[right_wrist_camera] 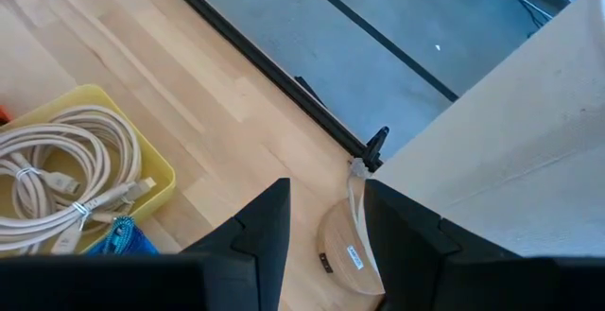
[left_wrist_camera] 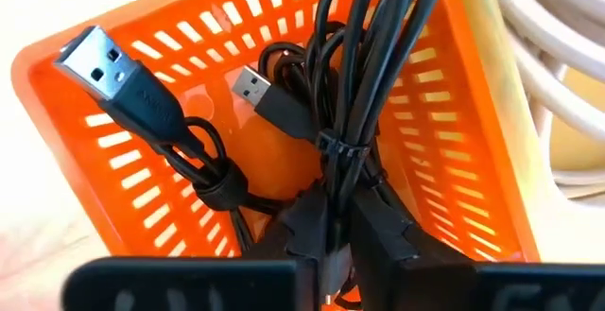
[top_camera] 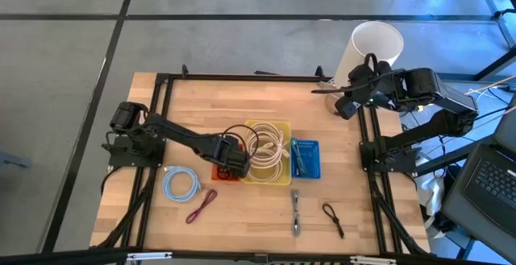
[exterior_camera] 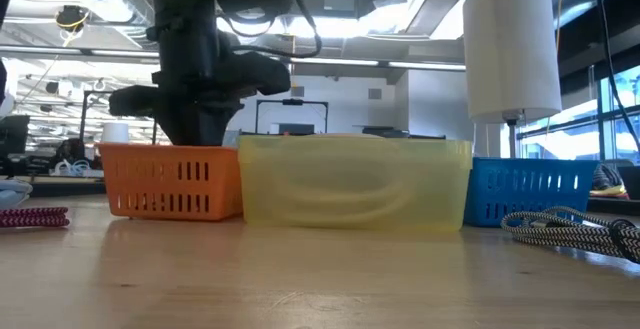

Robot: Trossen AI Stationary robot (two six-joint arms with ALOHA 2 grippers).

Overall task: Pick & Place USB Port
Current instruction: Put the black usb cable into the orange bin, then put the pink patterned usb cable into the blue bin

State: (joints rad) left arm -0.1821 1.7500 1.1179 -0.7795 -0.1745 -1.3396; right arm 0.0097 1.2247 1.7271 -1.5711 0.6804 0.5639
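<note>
On the wooden table [top_camera: 242,217], the left gripper [left_wrist_camera: 336,245] pinches a black USB cable bundle [left_wrist_camera: 350,84] inside the orange plastic basket [left_wrist_camera: 123,160]. Next it should let go. The right gripper [right_wrist_camera: 326,221] waits apart, fingers spread.

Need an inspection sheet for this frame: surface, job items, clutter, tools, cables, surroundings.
Surface: wooden table inside a black frame.
Job's things: black USB cable bundle over the orange basket; yellow bin with coiled white cables; blue basket.
Clutter: white-shaded lamp at the far right corner.
Tools: left tool shut on the black USB cable bundle, over the orange basket; right tool open, idle near the white-shaded lamp.
Cables: light blue coil, maroon cable, braided cable, small black cable loose on the table.
Surroundings: laptop off the right edge; no person seen.
</note>
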